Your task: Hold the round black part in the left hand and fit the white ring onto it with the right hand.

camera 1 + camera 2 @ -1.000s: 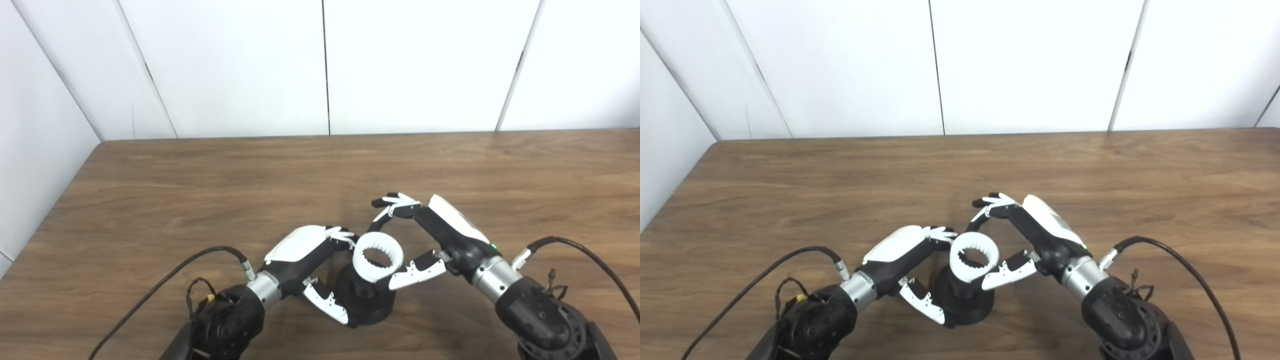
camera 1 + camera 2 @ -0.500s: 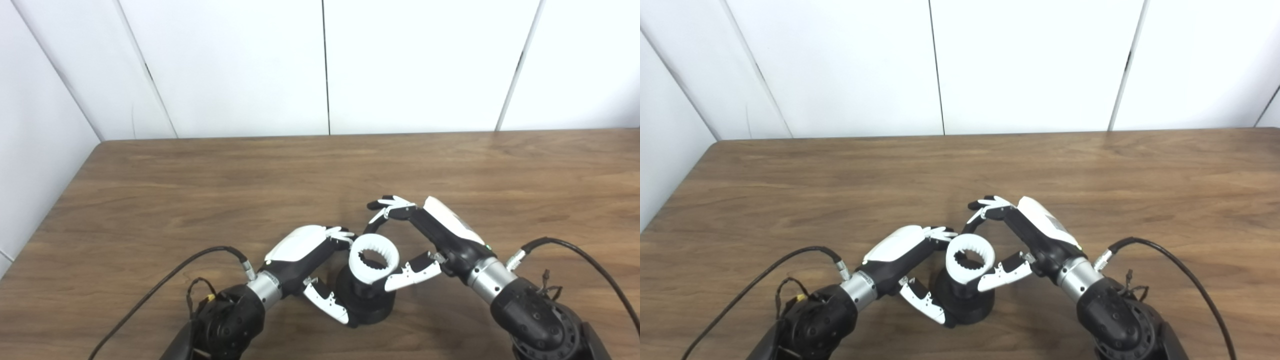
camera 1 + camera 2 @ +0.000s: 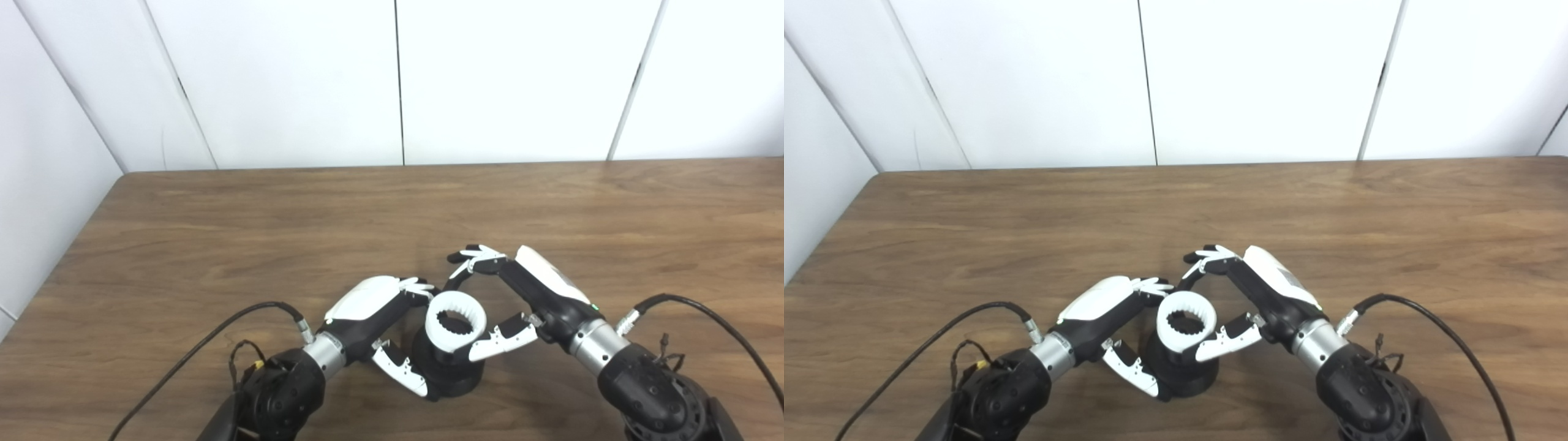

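White wall panels back a wooden worktop (image 3: 245, 233) where the left robot hand (image 3: 383, 318) grips the round black part (image 3: 447, 370) standing near the front edge, while the right robot hand (image 3: 520, 300) pinches the white ring (image 3: 456, 313) just above it, opening tilted upward.

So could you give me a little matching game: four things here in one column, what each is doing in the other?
1. left hand
2. right hand
3. ring
4. table

a. grips the white ring
b. is held just above the black part
c. wooden, under everything
d. holds the black part

Pairs: 1-d, 2-a, 3-b, 4-c
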